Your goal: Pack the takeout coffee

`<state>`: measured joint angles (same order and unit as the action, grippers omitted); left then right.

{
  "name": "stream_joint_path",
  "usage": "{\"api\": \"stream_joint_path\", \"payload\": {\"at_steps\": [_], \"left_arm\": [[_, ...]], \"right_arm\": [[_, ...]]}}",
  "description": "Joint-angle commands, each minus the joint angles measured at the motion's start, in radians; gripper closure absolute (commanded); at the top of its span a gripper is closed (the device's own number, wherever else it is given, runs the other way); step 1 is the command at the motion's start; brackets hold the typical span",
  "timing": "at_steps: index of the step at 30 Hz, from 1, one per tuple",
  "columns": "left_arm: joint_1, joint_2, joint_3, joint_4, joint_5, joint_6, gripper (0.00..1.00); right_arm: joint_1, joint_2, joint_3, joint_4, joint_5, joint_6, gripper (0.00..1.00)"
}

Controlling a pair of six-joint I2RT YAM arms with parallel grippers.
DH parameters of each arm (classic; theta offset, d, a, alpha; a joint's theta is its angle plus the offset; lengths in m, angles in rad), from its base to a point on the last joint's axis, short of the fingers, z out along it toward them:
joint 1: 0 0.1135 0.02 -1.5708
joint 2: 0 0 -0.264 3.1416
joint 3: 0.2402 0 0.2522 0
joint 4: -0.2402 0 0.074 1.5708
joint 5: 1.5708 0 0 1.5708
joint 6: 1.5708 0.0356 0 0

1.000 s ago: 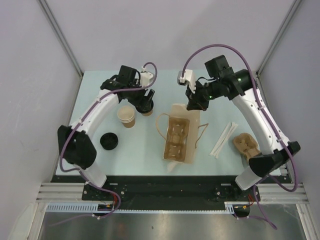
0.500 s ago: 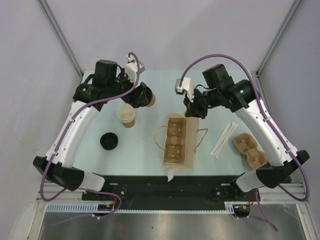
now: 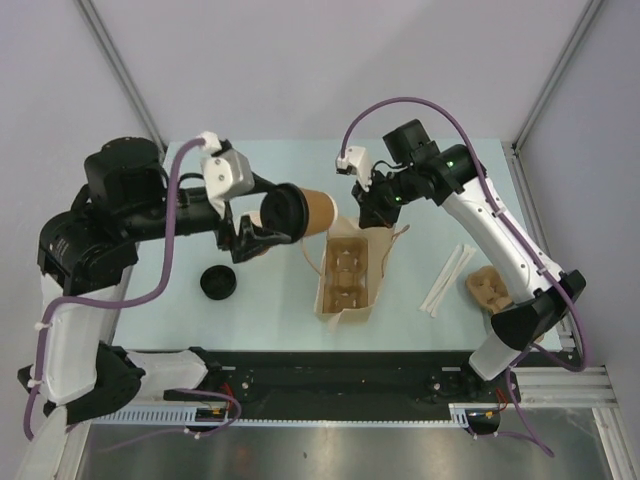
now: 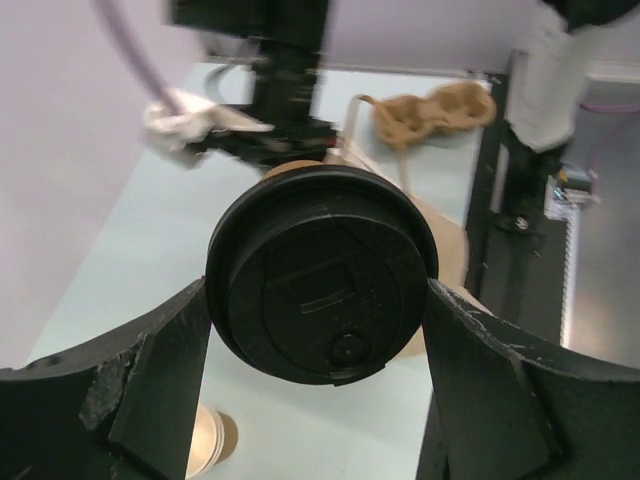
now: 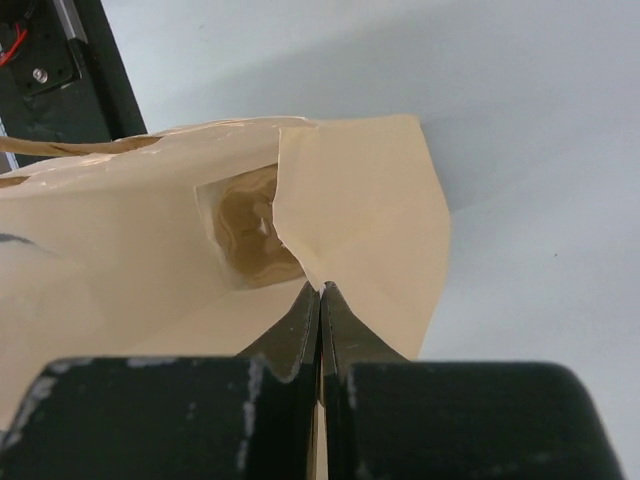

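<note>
Since the left claw (image 4: pixel 320 330) has swung up from the table (image 3: pixel 270 300), the cup (image 3: pixel 308 210) sits clamped sideways between its wide jaws, nearing the bag (image 5: pixel 360 200) whose rim the right claw (image 5: pixel 320 300) pinches, ready for loading.

Raised left arm (image 3: pixel 150 215), left fingers (image 4: pixel 150 390) wide, cup (image 4: pixel 320 275) clamped between. Outstretched right arm (image 3: pixel 495 235), right fingers (image 5: pixel 298 330) pinching bag (image 5: pixel 380 200) edge.

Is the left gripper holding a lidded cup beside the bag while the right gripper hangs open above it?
No: the right gripper is shut on the bag rim, per the right wrist view. The left gripper holds the lidded cup.
</note>
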<state>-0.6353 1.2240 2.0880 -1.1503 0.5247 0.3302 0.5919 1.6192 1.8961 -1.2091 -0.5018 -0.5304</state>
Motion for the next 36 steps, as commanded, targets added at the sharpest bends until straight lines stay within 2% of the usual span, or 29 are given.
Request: {"api": "stream_joint_path", "payload": {"at_steps": [1, 5, 6, 11, 14, 18, 27, 32, 36], "left_arm": [[-0.15, 0.057, 0.038, -0.071, -0.041, 0.056, 0.71], [-0.317, 0.115, 0.023, -0.103, -0.138, 0.121, 0.73], [-0.337, 0.139, 0.011, -0.089, -0.206, 0.119, 0.73], [-0.401, 0.219, -0.048, -0.065, -0.316, 0.122, 0.75], [-0.418, 0.21, -0.182, 0.013, -0.405, 0.13, 0.77], [-0.422, 0.152, -0.383, 0.116, -0.466, 0.147, 0.8], [-0.461, -0.039, -0.747, 0.342, -0.572, 0.205, 0.8], [-0.463, -0.115, -0.833, 0.425, -0.551, 0.207, 0.8], [-0.461, -0.158, -0.859, 0.44, -0.505, 0.147, 0.8]], "right_arm": [[-0.007, 0.03, 0.081, -0.023, -0.014, 0.056, 1.0], [-0.001, 0.03, 0.089, -0.023, -0.015, 0.067, 1.0], [0.0, 0.024, 0.087, -0.021, -0.017, 0.07, 1.0], [0.02, -0.016, 0.072, -0.004, 0.0, 0.095, 1.0], [0.031, -0.047, 0.058, 0.003, 0.011, 0.105, 1.0], [0.04, -0.091, 0.026, 0.022, 0.012, 0.124, 1.0], [0.048, -0.199, -0.106, 0.149, -0.026, 0.217, 1.0], [0.059, -0.243, -0.176, 0.232, -0.011, 0.257, 1.0], [0.059, -0.288, -0.247, 0.264, 0.0, 0.273, 1.0]]}}
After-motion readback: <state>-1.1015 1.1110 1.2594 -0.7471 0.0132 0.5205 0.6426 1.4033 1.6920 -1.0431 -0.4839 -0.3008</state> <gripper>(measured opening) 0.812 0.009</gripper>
